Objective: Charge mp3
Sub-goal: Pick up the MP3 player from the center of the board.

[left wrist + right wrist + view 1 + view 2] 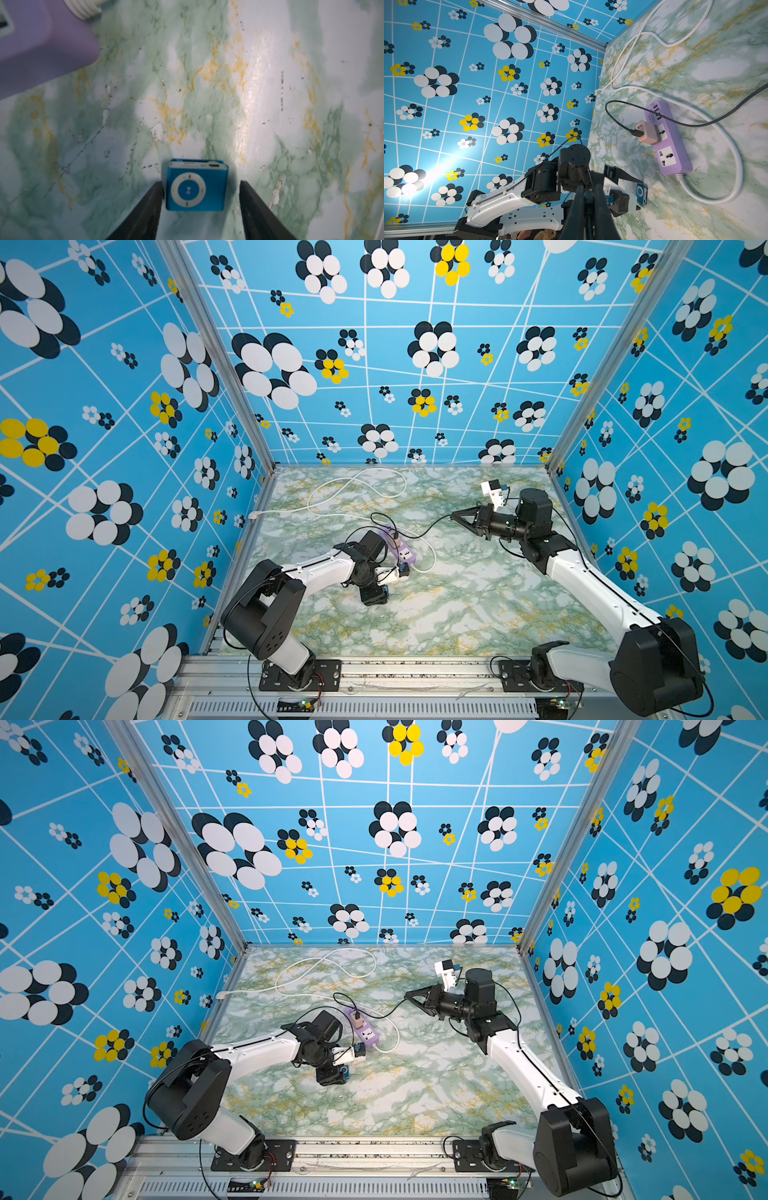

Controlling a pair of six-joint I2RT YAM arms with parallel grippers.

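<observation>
The mp3 [196,187], a small blue player with a pale control ring, rests on the marble table with its face showing; it also appears in the right wrist view as the mp3 [641,192]. My left gripper [201,182] is open and straddles it. One finger [149,207] touches its side and the other finger [255,207] stands a small gap off. My right gripper [454,516] is raised at the right and shut on the end of a black cable [428,529]. That cable runs to the pinkish charger [648,133], plugged into the lilac power strip [668,143].
The power strip [363,1029] lies mid-table, just behind my left gripper [332,1077]. Its white cord [357,489] loops over the back left of the table and curls round the strip's near end. Patterned walls close in three sides.
</observation>
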